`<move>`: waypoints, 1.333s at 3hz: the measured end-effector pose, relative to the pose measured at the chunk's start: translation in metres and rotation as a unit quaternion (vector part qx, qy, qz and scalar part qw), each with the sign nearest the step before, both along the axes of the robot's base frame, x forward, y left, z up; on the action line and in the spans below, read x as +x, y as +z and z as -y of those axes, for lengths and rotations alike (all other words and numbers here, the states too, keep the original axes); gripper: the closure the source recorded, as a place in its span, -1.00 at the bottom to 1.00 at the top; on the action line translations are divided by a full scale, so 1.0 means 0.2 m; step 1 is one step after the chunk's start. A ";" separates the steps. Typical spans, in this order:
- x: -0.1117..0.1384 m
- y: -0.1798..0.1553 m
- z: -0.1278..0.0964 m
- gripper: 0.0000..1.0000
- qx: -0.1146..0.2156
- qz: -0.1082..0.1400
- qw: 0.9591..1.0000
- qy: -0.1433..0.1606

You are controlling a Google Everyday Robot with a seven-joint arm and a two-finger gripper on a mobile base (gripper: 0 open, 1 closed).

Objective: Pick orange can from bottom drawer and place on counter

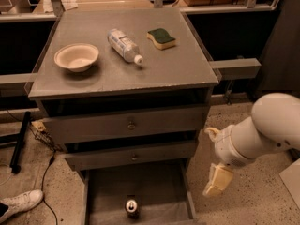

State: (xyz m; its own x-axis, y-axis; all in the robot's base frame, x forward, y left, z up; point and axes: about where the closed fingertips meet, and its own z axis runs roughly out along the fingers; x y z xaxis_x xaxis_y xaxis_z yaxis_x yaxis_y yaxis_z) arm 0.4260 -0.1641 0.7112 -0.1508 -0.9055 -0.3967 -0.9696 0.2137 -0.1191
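Single-arm mobile robot at a grey drawer cabinet, early stage of the retrieval. The small orange-brown drink can with a silver top [132,207] stands upright on the flat grey floor of the open bottom drawer [150,184], near its front edge and apart from both side walls; the two upper drawers are closed. The cream-coloured gripper [216,182] hangs pointing downward to the right of the cabinet, outside the drawer's right wall and well apart from the can; it carries nothing, and whether it is open or closed cannot be told from this view. The broad grey bench [154,76] on top bears a pale shallow bowl [76,56], a clear plastic bottle lying on its side [123,45] and a green-and-yellow sponge [161,37]. Judged from this layout, only the drawer opening is complete; reach, grasp, lift and placement on the bench all remain.
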 end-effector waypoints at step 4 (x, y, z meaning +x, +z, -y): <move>-0.05 -0.67 -0.12 -1.00 0.079 -0.033 0.996 0.020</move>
